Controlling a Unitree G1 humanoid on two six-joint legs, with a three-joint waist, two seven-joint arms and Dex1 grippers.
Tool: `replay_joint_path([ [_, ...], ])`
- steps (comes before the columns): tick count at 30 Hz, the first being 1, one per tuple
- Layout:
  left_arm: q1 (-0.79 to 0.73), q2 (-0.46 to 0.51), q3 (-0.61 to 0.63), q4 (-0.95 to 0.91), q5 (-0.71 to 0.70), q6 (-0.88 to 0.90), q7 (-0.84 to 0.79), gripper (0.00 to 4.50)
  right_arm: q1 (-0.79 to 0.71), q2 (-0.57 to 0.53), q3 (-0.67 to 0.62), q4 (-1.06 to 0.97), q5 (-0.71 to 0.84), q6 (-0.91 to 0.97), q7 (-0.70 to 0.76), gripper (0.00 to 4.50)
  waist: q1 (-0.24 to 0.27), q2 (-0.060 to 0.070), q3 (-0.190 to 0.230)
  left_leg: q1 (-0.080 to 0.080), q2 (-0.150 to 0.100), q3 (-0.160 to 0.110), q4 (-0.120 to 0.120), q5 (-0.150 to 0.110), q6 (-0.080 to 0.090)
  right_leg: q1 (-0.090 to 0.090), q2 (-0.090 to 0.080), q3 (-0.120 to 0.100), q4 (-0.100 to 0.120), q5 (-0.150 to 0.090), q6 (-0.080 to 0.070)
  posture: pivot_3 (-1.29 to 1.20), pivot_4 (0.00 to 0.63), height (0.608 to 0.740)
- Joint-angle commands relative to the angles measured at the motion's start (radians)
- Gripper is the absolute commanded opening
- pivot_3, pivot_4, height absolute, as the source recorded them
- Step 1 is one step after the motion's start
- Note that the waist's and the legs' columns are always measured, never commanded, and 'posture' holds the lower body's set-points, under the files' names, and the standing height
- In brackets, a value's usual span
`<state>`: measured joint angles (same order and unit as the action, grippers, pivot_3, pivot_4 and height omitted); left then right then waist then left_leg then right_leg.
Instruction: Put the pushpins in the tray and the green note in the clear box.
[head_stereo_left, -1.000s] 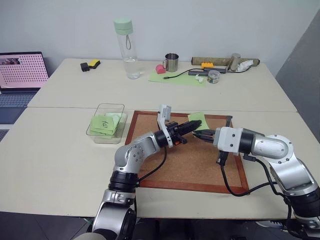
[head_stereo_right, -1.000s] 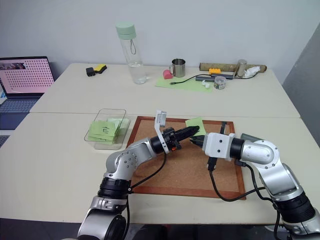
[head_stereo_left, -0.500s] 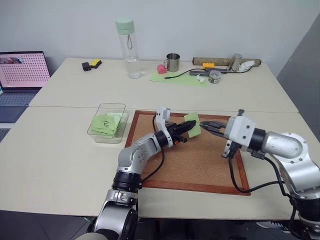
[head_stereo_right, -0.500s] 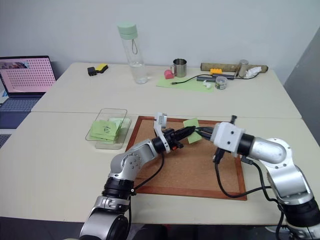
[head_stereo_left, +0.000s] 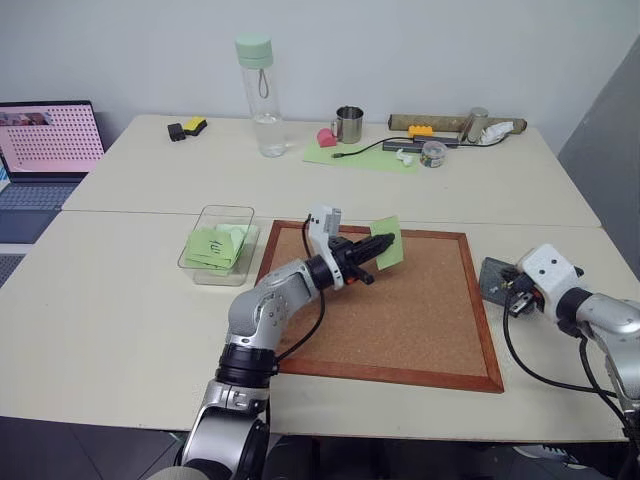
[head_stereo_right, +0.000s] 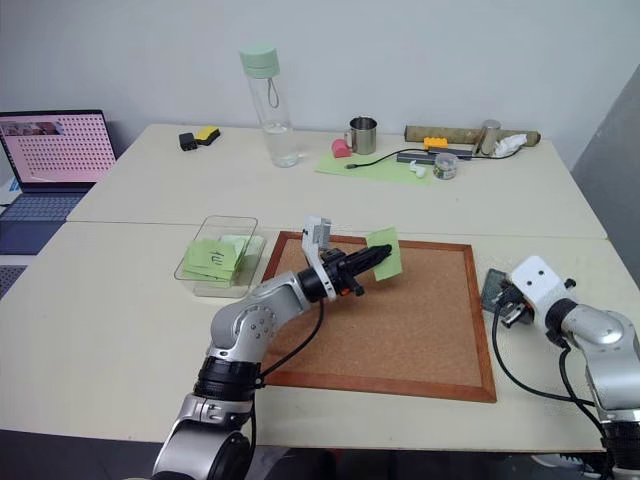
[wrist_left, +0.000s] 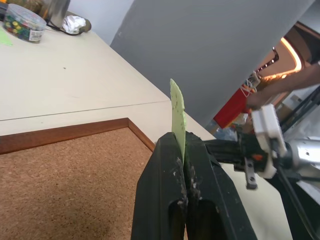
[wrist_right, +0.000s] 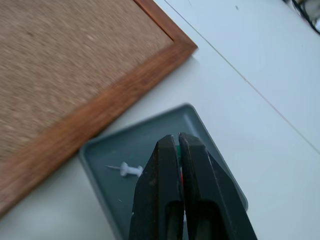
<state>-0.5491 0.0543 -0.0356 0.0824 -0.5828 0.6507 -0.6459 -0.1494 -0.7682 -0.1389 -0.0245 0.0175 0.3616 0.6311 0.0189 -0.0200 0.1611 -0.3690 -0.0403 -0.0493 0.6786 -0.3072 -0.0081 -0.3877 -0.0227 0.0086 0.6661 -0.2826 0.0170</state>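
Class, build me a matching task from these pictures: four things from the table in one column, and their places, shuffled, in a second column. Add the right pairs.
Things:
1. green note
2. tray
3. clear box
4. white pushpin

Places:
A. lying in the tray
B. pinched in the left gripper, above the cork board
C. on the table, right of the cork board
D. on the table, left of the cork board

Pairs: 1-B, 2-C, 3-D, 4-A

1. Cork board (head_stereo_left: 400, 300), wood frame, flat on near bench (head_stereo_left: 100, 330).
2. Water bottle (head_stereo_left: 260, 95), green cap, upright on far bench.
3. Metal mug (head_stereo_left: 348, 124) beside pink object (head_stereo_left: 324, 138).
4. Laptop (head_stereo_left: 45, 140) open, far left.
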Motion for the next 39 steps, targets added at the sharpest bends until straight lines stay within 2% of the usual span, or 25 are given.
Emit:
replay_joint_path([
  [1,-0.001,0.004,-0.013,-0.051,0.02,-0.034,0.004,0.0,-0.034,-0.005,-0.003,0.036,-0.009,-0.004,-0.014,0.73,0.001,0.0,0.0,0.0,0.0,0.0,0.0,0.0,0.0,0.0,0.0,0.0,0.0,0.0,0.0,0.0,0.15,0.74],
  [9,0.008,0.005,-0.017,-0.065,0.034,-0.053,0.003,0.0,-0.047,-0.009,-0.004,0.036,0.0,0.008,-0.004,2.56,0.002,0.0,0.0,0.0,0.0,0.0,0.0,0.0,0.0,0.0,0.0,0.0,0.0,0.0,0.0,0.0,0.15,0.74],
  [13,0.016,0.046,0.006,-0.145,0.054,-0.071,0.034,0.0,-0.025,-0.042,-0.024,-0.086,0.048,-0.034,0.071,3.38,0.0,0.0,0.0,0.0,0.0,0.0,0.0,0.0,0.0,0.0,0.0,0.0,0.0,0.0,0.0,0.0,0.15,0.74],
  [21,0.072,0.225,0.071,-0.265,0.164,-0.153,0.091,0.0,-0.106,-0.08,-0.023,-0.348,0.303,0.023,0.289,3.38,-0.015,0.001,0.001,0.001,0.001,0.0,-0.001,0.0,0.0,0.0,0.001,0.0,0.0,0.0,0.0,0.0,0.15,0.74],
  [26,0.065,0.323,0.207,-0.21,0.291,-0.273,0.25,0.0,-0.256,-0.052,0.012,-0.422,0.456,0.163,0.307,3.38,-0.012,0.0,0.002,0.0,0.001,-0.001,0.0,0.0,0.0,0.0,0.001,0.0,-0.001,0.001,0.0,0.0,0.15,0.74],
  [29,0.087,0.363,0.233,-0.187,0.346,-0.292,0.307,0.0,-0.283,-0.041,0.024,-0.435,0.501,0.207,0.307,3.38,-0.011,0.0,0.002,-0.001,0.001,-0.002,-0.001,0.0,0.0,-0.001,0.001,-0.001,-0.002,0.001,0.0,0.0,0.15,0.74],
  [38,0.103,0.363,0.227,-0.069,0.416,-0.31,0.373,0.0,-0.332,-0.037,0.056,-0.45,0.588,0.281,0.323,3.38,0.007,0.0,0.002,-0.008,0.0,-0.004,0.001,0.0,0.001,-0.005,-0.001,-0.004,-0.003,0.002,0.0,0.0,0.15,0.74],
  [39,0.098,0.358,0.23,-0.054,0.415,-0.307,0.378,0.2,-0.332,-0.04,0.058,-0.451,0.59,0.283,0.327,3.4,0.007,0.0,0.002,-0.008,0.0,-0.004,0.001,0.0,0.001,-0.005,-0.001,-0.005,-0.003,0.002,-0.001,0.0,0.15,0.74],
])
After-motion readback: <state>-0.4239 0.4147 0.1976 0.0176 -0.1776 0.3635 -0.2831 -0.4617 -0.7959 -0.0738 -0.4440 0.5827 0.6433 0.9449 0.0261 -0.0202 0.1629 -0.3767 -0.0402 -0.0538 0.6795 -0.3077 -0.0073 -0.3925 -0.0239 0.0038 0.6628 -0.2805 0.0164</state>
